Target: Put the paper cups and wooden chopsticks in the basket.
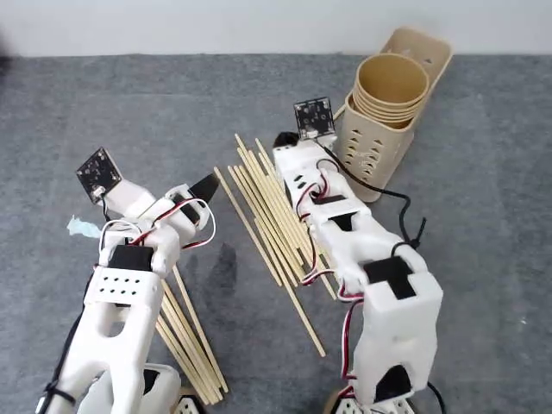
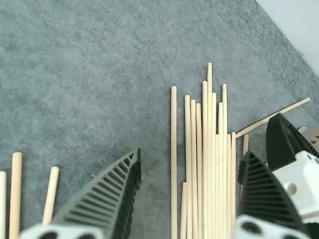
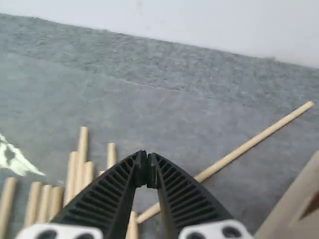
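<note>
Several wooden chopsticks (image 1: pixel 269 211) lie in a loose row on the grey mat between the two arms. A second bundle (image 1: pixel 185 332) lies under the left arm. The beige basket (image 1: pixel 373 151) lies at the back right with stacked paper cups (image 1: pixel 392 82) in it. My left gripper (image 1: pixel 200 191) hangs open just left of the middle row, and that row (image 2: pixel 209 149) shows between its fingers (image 2: pixel 117 194). My right gripper (image 1: pixel 285 140) is shut with nothing in it over the far ends of the chopsticks (image 3: pixel 79 167), close to the basket (image 3: pixel 299 199).
A small pale blue scrap (image 1: pixel 82 228) lies on the mat left of the left arm. One chopstick (image 3: pixel 249 147) lies apart, slanted towards the basket. The right arm's black finger (image 2: pixel 284 139) sits beside the row. The mat ends at a white wall behind.
</note>
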`<state>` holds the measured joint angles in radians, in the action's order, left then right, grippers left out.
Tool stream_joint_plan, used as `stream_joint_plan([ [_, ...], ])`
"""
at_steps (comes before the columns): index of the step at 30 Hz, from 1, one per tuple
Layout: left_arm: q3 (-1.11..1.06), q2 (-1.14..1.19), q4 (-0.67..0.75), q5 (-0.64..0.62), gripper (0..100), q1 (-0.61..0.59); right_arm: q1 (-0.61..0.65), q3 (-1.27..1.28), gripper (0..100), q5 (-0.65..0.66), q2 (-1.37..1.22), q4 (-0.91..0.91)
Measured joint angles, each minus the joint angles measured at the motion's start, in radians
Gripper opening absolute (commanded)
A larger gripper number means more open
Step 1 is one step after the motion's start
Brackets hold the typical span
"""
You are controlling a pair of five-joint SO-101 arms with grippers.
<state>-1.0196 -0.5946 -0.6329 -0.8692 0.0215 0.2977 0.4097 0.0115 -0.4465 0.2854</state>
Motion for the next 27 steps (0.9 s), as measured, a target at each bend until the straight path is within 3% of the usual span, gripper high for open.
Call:
stream_joint_plan([
  [10, 0.0, 0.0, 0.0, 0.0, 30, 0.002, -0.169, 0.12, 0.9, 0.049, 0.009, 0.009],
  [27, 0.0, 0.0, 0.0, 0.0, 30, 0.0, -0.445, 0.46, 0.9, 0.052, 0.336, 0.009],
])
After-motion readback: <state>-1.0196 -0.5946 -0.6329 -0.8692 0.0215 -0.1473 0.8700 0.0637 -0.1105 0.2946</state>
